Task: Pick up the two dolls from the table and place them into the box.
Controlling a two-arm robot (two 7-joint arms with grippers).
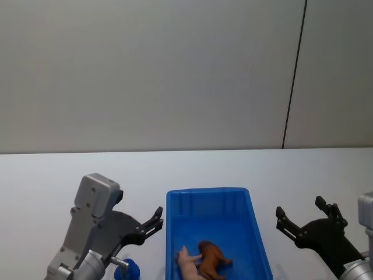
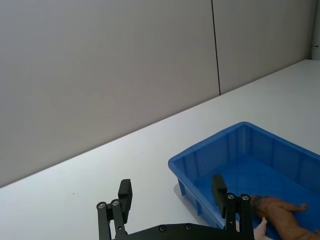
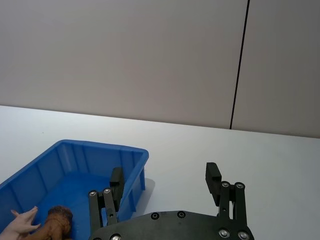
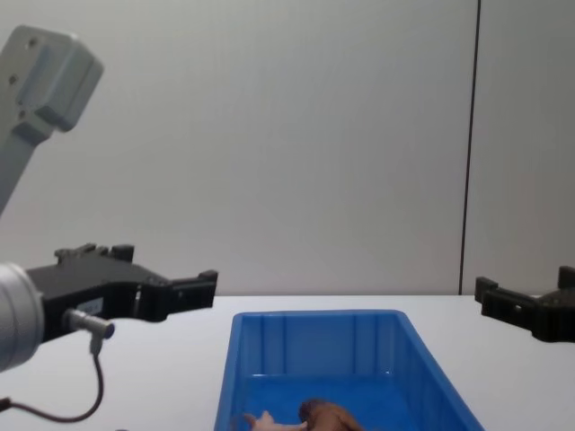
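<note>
I work in what looks like a bare robot test lab. A plain white flat tabletop [image 1: 52,175] stretches out in front of me. Just past its far edge stands a smooth grey panelled wall [image 1: 145,70], broken by one thin dark vertical seam [image 1: 294,76] that rises beyond my right gripper [image 1: 300,213].

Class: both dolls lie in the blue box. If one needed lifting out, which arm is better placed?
Left, probably: the left gripper, open, hangs close by the box's left rim, and the pale figure and lion lie toward that side. The right gripper, open, stands farther off.
</note>
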